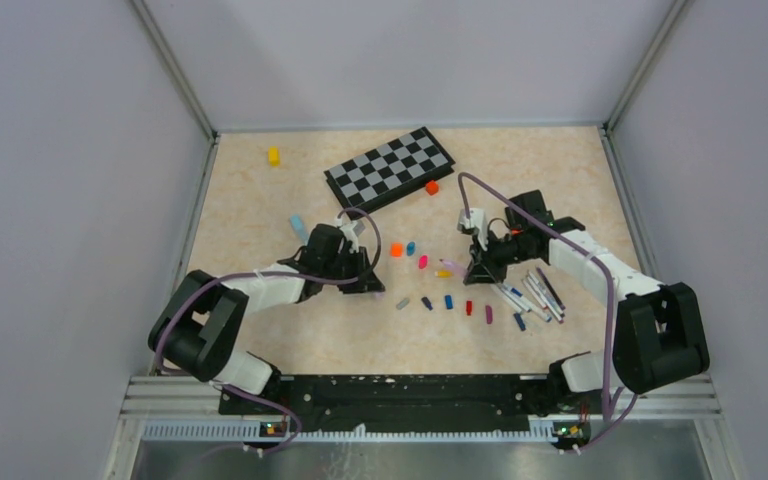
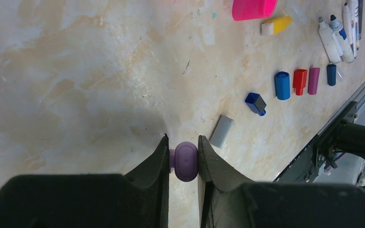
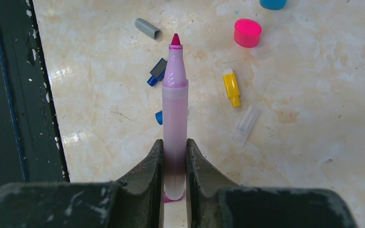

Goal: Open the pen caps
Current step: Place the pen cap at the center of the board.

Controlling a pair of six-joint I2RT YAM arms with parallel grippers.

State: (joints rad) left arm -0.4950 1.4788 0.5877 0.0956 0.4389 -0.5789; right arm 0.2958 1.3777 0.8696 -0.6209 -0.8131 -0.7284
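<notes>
A beige, marble-patterned tabletop [image 1: 250, 200] is seen enclosed on three sides by plain pale grey walls [image 1: 60, 180], joined at the back corners by slim metal posts [image 1: 173, 68], with a metal rail [image 1: 160, 400] fixed along the near edge, under soft, even light.

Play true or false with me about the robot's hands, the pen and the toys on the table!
1. The right gripper holds a pink-tipped pen with its tip bare. True.
2. The left gripper holds nothing. False: it pinches a purple cap between its fingers.
3. The chessboard lies farther from the arm bases than both grippers. True.
4. The yellow block sits on the chessboard. False: it lies apart from the board, off to its left in the top view.
</notes>
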